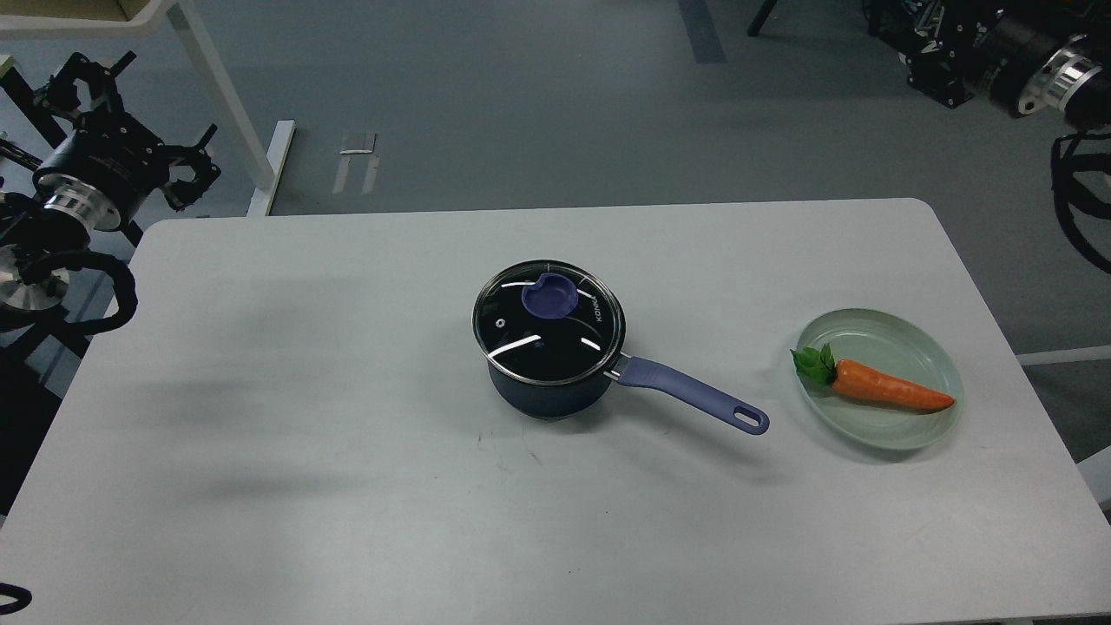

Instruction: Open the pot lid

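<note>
The dark navy pot (545, 392) stands near the middle of the white table (304, 417). Its long purple-blue handle (690, 395) points right and toward me. The clear glass lid (555, 343) sits closed on the pot, with its purple-blue knob (550, 296) on top. My left gripper (169, 95) is open and empty off the table's far left corner. My right gripper (933, 52) is far off at the top right, above the floor; it is dark against clutter and its fingers cannot be told apart. Both are far from the pot.
A pale green plate (903, 438) with an orange carrot (890, 387) lies at the table's right side. A white table leg and frame (221, 95) stand behind the far left corner. Dark equipment sits on the floor at top right.
</note>
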Robot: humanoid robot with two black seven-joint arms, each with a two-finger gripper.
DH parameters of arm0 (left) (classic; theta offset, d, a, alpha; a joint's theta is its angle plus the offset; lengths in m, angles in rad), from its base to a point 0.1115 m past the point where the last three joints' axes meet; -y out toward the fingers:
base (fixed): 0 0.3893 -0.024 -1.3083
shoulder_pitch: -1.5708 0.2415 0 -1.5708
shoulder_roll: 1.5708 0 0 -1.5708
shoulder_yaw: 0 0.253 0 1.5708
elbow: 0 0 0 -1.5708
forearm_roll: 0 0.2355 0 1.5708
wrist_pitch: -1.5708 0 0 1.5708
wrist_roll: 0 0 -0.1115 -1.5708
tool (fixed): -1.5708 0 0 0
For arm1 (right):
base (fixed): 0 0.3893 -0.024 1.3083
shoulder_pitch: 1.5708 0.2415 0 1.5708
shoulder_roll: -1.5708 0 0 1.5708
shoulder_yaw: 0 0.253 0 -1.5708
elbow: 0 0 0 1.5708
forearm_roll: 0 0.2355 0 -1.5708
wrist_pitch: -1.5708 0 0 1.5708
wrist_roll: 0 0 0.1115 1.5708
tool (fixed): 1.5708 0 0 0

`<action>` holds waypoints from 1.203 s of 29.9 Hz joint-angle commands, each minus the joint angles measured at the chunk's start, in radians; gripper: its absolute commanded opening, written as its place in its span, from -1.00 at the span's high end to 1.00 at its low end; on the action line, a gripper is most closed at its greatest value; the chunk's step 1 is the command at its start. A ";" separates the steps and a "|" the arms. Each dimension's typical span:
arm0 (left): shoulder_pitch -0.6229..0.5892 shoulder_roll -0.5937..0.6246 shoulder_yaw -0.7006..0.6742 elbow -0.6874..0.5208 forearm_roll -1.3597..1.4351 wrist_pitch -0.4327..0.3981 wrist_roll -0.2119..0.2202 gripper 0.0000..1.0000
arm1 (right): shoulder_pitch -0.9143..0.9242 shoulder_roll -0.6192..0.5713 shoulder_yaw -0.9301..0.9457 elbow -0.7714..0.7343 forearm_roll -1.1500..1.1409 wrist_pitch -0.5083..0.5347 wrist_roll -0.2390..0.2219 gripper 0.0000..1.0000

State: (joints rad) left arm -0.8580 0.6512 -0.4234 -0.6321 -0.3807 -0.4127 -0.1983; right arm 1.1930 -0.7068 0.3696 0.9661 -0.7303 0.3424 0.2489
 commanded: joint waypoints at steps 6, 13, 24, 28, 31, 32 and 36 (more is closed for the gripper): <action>0.076 0.022 -0.003 -0.064 0.002 -0.001 -0.001 -0.99 | -0.001 0.009 -0.070 0.267 -0.540 -0.016 0.001 -0.93; 0.089 0.033 0.029 -0.092 0.074 -0.014 -0.001 -0.99 | 0.057 0.030 -0.317 0.410 -0.688 -0.002 0.000 -0.93; 0.086 0.044 0.040 -0.210 0.224 0.037 0.000 -0.99 | 0.000 0.026 -0.457 0.460 -0.954 -0.003 0.001 -0.88; 0.086 0.068 0.040 -0.242 0.224 0.048 0.000 -0.99 | 0.000 0.030 -0.491 0.482 -0.998 -0.002 0.001 -0.84; 0.086 0.068 0.040 -0.242 0.226 0.048 0.000 -0.99 | 0.000 0.033 -0.495 0.490 -1.003 -0.002 0.001 -0.78; 0.086 0.070 0.040 -0.242 0.226 0.048 0.000 -0.99 | 0.000 0.039 -0.500 0.488 -1.015 -0.002 0.001 -0.75; 0.086 0.070 0.040 -0.242 0.226 0.048 0.000 -0.99 | 0.000 0.061 -0.526 0.482 -1.086 -0.003 0.001 -0.57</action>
State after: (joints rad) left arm -0.7716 0.7206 -0.3834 -0.8742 -0.1551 -0.3650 -0.1979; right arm 1.1936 -0.6564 -0.1440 1.4517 -1.7752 0.3404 0.2501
